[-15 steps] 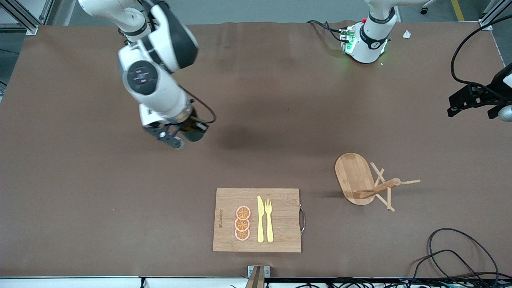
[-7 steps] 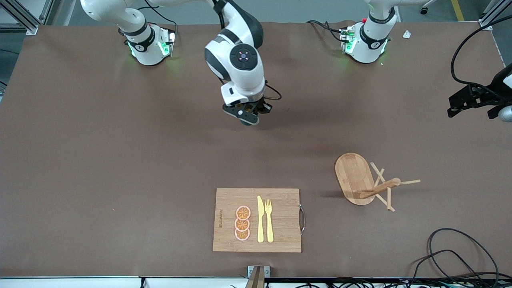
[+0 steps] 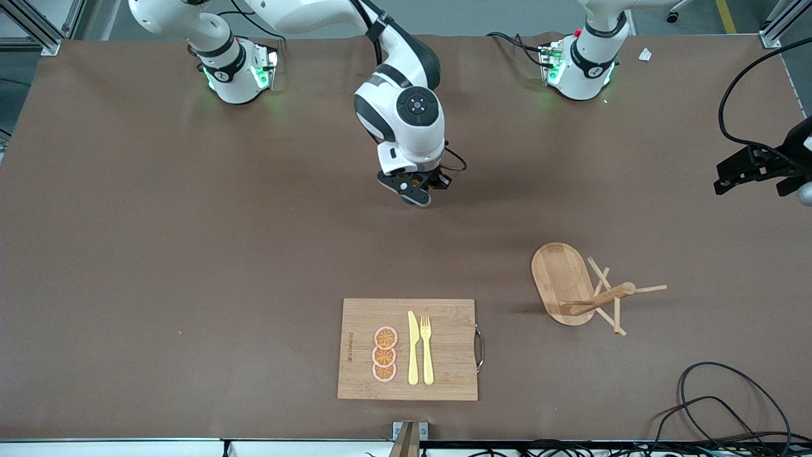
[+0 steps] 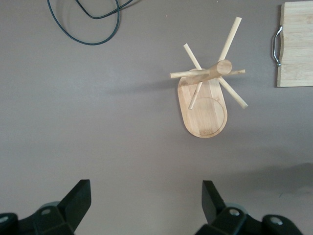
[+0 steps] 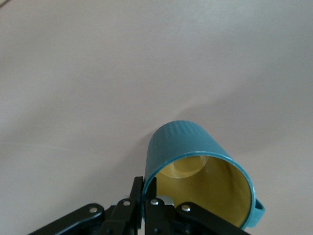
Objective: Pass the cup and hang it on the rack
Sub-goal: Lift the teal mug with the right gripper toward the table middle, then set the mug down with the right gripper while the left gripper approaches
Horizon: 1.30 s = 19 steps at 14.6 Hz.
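The right end effector (image 3: 420, 188) hung mid-surface, pinching the rim of the ribbed teal cup with a yellow inside (image 5: 198, 169). The left end effector (image 4: 146, 208) waited spread wide above the bamboo peg rack (image 4: 205, 98). I'd present the handle outward for handover.

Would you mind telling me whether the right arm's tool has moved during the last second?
Yes. The right tool, shut on the cup, has swung toward the left arm's end of the table, now above the bare table, more in line with the cutting board.
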Motion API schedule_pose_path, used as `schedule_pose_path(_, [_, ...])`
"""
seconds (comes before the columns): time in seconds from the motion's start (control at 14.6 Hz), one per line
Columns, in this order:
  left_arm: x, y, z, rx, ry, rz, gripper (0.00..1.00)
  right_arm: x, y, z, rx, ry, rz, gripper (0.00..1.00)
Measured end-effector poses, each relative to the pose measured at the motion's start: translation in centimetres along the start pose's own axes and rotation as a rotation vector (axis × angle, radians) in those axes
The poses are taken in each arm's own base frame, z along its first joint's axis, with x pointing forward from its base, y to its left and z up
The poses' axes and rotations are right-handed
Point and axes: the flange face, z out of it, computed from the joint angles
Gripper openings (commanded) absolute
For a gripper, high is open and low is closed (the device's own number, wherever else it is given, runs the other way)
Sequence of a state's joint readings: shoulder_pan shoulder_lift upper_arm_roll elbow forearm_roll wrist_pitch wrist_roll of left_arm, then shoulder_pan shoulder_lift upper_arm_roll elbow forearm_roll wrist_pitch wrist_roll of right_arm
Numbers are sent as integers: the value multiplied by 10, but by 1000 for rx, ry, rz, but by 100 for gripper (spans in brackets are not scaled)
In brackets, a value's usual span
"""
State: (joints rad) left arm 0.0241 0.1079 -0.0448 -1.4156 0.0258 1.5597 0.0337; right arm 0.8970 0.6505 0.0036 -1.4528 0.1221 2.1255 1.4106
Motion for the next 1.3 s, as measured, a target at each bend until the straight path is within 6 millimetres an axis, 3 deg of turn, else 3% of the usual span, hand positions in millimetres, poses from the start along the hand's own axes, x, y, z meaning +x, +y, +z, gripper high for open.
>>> schedule_pose_path(0.21, [4,3,10,-1,-18,5,100,3,-11,11,38,6,15,0])
schedule_pose_path(0.48, [23,14,55,-8,-88,26,100,-2,-16,34,32,7,15,0])
schedule_pose_path(0.62, [28,16,66,-13,-98,30,100,-4,-18,39,30,8,15,0])
schedule_pose_path(0.89, [27,25,68,-19,-109,11,100,-2,-19,44,19,11,15,0])
schedule_pose_path(1.3, [9,88,54,5,-159,-114,100,-1,-20,42,12,17,11,0])
